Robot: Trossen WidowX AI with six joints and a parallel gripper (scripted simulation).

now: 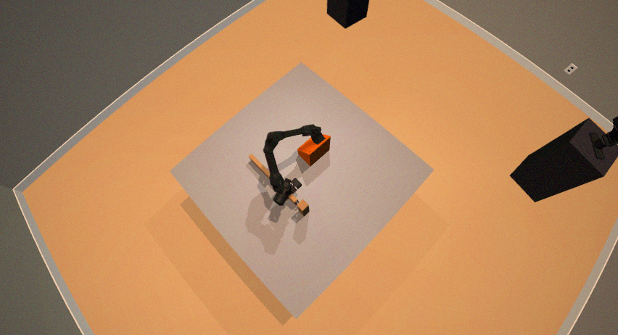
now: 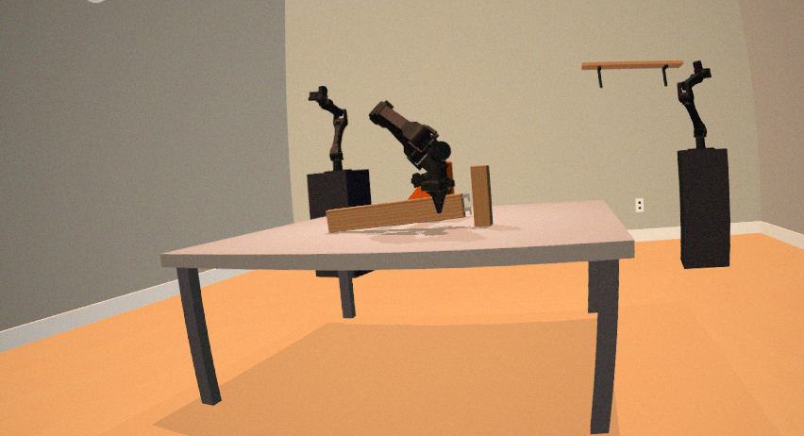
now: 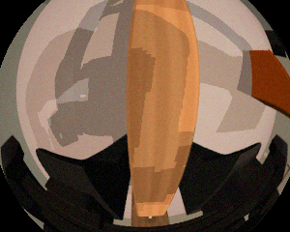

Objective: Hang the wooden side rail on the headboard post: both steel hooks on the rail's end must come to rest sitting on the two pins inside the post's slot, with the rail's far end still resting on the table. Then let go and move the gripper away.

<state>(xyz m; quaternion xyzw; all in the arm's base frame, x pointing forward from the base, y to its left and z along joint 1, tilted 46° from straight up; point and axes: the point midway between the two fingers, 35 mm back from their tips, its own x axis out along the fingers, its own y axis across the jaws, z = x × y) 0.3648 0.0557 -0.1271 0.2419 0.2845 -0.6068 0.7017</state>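
Observation:
The wooden side rail (image 1: 257, 164) (image 2: 382, 215) (image 3: 161, 97) slopes up to the right in the exterior view, its far end touching the table (image 1: 345, 194) (image 2: 270, 244). My gripper (image 2: 439, 208) is shut on the rail near its raised hook end, with one black finger on each side in the wrist view. The grey steel hooks (image 2: 467, 197) stick out from that end, with a small gap between them and the post's body. The headboard post (image 1: 302, 206) (image 2: 480, 196) stands upright on the table. The post's slot and pins are hidden.
An orange block-shaped base (image 1: 320, 153) (image 3: 273, 79) stands on the table under the arm's shoulder, behind the rail in the exterior view. Black pedestals (image 1: 558, 168) (image 2: 704, 208) with other arms stand away from the table. A wooden shelf (image 2: 629, 65) is on the wall.

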